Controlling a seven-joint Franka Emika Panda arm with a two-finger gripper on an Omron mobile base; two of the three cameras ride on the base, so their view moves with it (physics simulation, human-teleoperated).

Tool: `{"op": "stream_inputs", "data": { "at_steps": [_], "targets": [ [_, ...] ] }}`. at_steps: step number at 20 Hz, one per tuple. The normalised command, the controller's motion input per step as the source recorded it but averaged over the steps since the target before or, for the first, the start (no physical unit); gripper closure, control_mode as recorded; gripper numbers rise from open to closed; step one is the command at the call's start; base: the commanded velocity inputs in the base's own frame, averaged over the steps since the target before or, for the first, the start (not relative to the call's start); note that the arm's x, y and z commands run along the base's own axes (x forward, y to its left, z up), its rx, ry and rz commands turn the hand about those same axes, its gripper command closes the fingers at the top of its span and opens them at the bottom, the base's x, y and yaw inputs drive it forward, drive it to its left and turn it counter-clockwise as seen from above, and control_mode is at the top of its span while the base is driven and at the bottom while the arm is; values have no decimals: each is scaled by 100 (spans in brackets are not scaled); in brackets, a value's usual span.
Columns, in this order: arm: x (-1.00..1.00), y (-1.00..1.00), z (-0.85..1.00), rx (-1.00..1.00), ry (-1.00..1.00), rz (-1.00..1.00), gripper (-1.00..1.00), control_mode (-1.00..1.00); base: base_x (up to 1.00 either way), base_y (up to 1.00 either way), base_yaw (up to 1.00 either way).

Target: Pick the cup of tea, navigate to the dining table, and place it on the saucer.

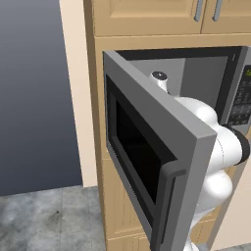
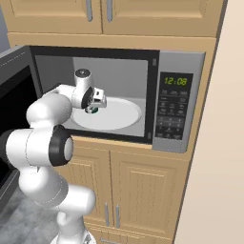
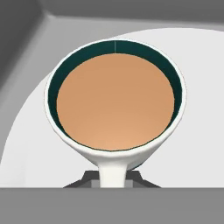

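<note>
Pincer clamped on cup handle, inside microwave.
Pincer (image 2: pixel 94 109) reaches into the microwave (image 2: pixel 181 102) through its open door (image 1: pixel 147 147) and grips the cup (image 3: pixel 114 100) by its handle, fingers (image 3: pixel 89 178) either side. Cup is upright, full of brown tea, sitting on the white plate (image 2: pixel 121 114).

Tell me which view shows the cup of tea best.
The hand view: it looks straight down into the cup of tea, showing brown liquid, dark green inner wall and handle. In the right base view just a dark green bit peeks below the gripper. The left base view gives nothing useful.
</note>
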Motion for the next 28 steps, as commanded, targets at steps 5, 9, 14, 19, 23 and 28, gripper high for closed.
{"op": "stream_inputs", "data": {
  "at_steps": [5,9,14,19,23,28],
  "targets": [
    [0,0,0,0,0,0,100,-100,0,0,0],
    [0,0,0,0,0,0,100,-100,0,0,0],
    [-5,0,0,0,0,0,100,-100,0,0,0],
    [-13,0,0,0,0,0,100,-100,0,0,0],
    [-34,-7,0,0,-4,0,100,-100,0,0,0],
    [-53,-14,0,1,-6,0,100,-100,0,0,0]
  ]
}}
